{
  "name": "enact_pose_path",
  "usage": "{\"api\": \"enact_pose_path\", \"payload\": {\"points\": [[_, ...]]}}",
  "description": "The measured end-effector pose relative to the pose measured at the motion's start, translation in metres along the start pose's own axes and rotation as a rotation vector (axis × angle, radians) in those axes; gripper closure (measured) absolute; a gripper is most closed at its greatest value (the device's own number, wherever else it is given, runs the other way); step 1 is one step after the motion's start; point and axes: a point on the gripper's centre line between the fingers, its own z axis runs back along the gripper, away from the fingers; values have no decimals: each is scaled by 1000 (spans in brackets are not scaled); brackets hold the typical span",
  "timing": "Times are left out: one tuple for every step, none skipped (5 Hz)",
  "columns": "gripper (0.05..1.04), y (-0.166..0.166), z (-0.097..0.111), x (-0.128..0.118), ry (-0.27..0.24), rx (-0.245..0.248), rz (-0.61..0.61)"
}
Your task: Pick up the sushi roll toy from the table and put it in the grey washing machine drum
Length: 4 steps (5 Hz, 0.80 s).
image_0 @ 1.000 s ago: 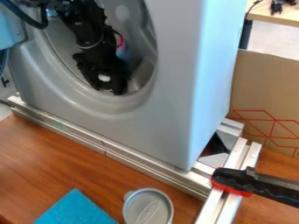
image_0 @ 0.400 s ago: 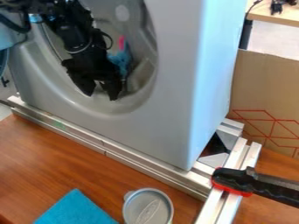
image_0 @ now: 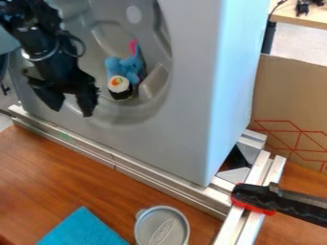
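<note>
Got the tool point(image_0: 71, 114) hanging with tips spread apart, just beside a toy sushi roll point(image_0: 119, 86) and blue toy point(image_0: 131, 68). Also got a blue cloth point(image_0: 83, 228) lower down on the tabletop point(image_0: 57, 177).

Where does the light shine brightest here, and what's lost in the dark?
In the camera view, a pale sheen runs down the side of the grey casing; the metal rails catch bright highlights; soft shading curves inside the rounded recess; the black tool is so dark that its details merge.
</note>
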Motion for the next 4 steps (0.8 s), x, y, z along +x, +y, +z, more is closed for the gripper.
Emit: {"api": "enact_pose_path", "payload": {"points": [[93,-2,21,-36,92,16,-12],[93,-43,19,-71,183,-127,-84],[93,-87,7,-101,290,-207,-173],[93,-106,2,-118,332,-220,-218]]}}
